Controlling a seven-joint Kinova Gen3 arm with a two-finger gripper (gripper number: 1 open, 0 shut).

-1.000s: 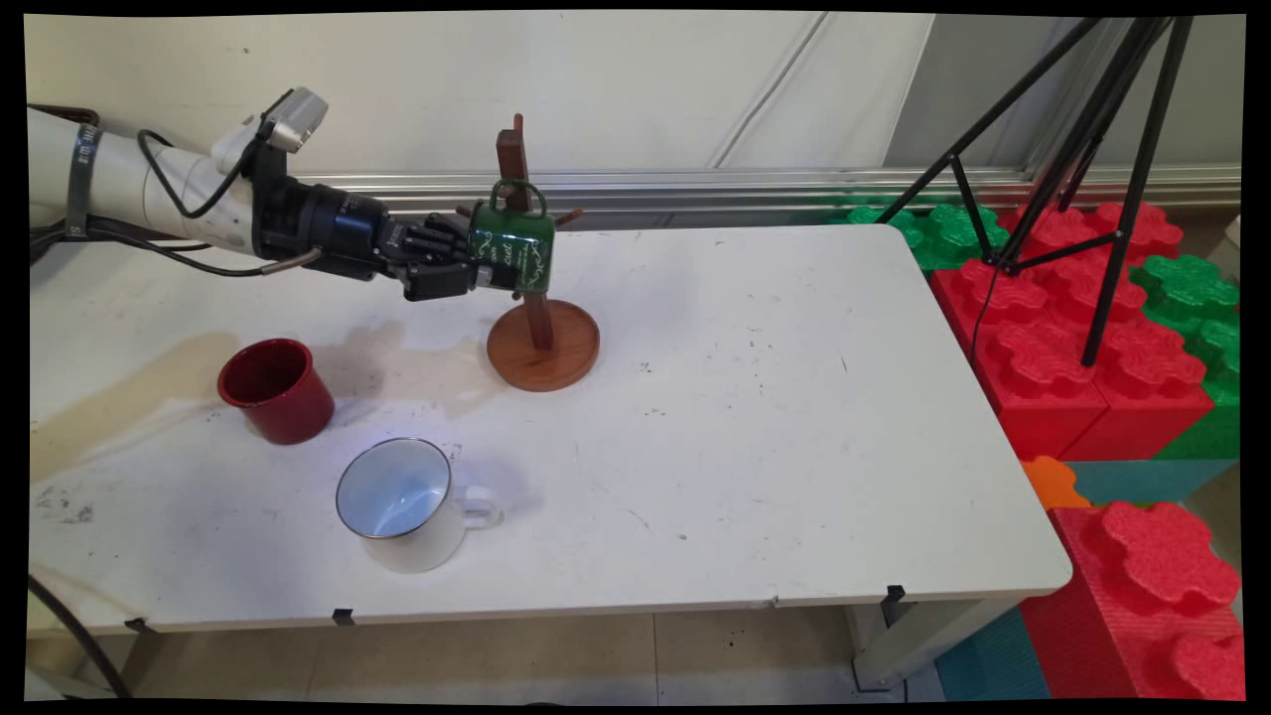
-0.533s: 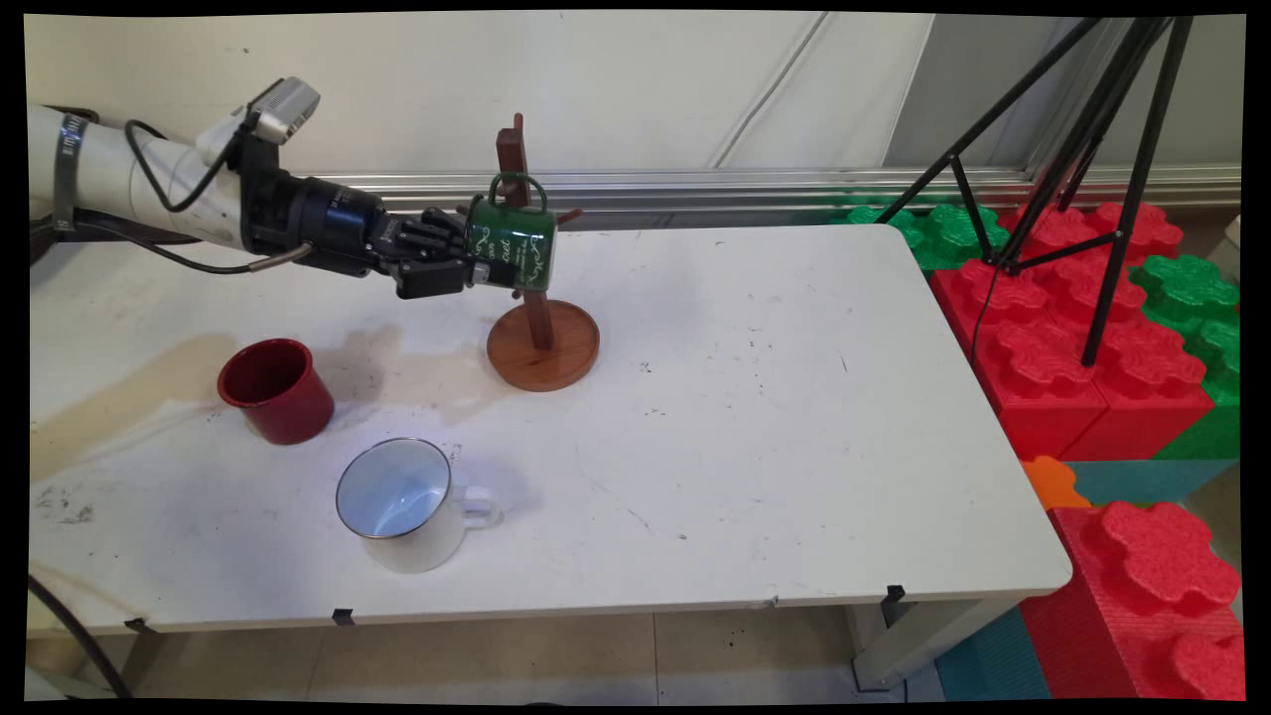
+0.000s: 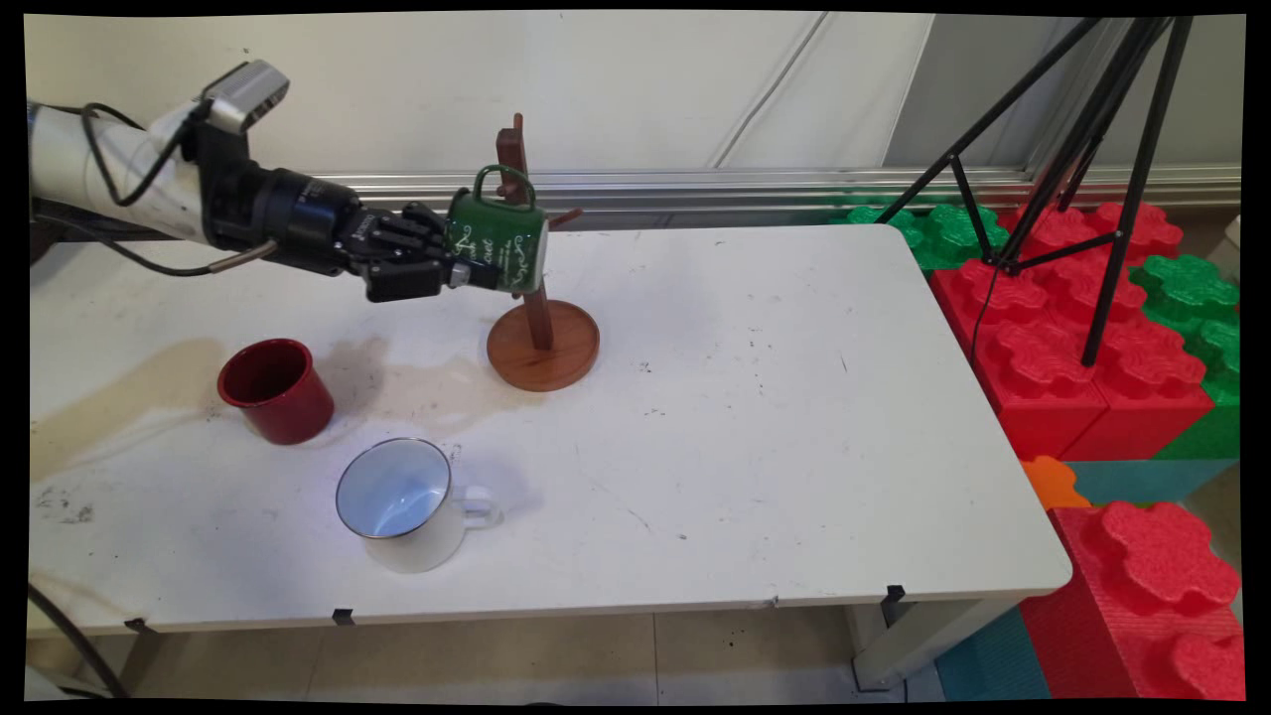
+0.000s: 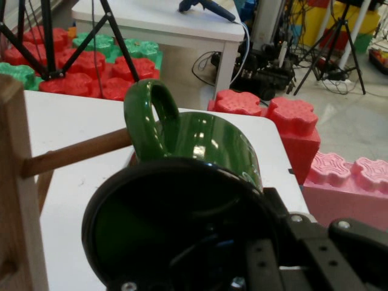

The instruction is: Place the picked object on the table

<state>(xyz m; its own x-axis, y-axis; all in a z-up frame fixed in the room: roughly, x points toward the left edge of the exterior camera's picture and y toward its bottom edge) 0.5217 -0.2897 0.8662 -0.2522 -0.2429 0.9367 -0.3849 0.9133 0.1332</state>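
**Green mug drawn back from the peg**

Since a second ago my arm has pulled back toward the worktop's left edge and lifted a little, taking the green mug (image 3: 495, 244) with it. My pincer (image 3: 459, 270) is clenched on the mug's rim, handle up, just beside the wooden mug tree (image 3: 537, 328) near the far edge; the handle's loop looks just clear of the peg (image 4: 76, 151). Nearer the left edge stand a red cup (image 3: 277, 389) and a white enamel mug (image 3: 407, 503). The white worktop (image 3: 775, 417) is scuffed and stained; foam blocks (image 3: 1092, 328) and a tripod (image 3: 1082, 149) stand beyond its right edge.
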